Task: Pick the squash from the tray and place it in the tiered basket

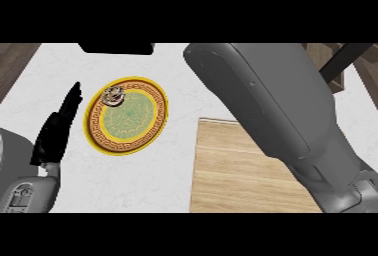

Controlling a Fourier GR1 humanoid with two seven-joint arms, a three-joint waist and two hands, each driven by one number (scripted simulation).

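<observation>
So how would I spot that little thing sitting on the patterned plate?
Find the white counter, then the round plate with a yellow rim and green middle, left of the wooden tray. The small brownish lump sits near the plate's upper left rim. It is the only thing on the plate; what it is I cannot tell.

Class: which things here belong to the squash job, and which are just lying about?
Job: wooden tray; right forearm above it. Squash not seen; basket partly seen at upper right.
Lying about: patterned plate; small ornate object on it; left robot hand, resting open at left.
</observation>
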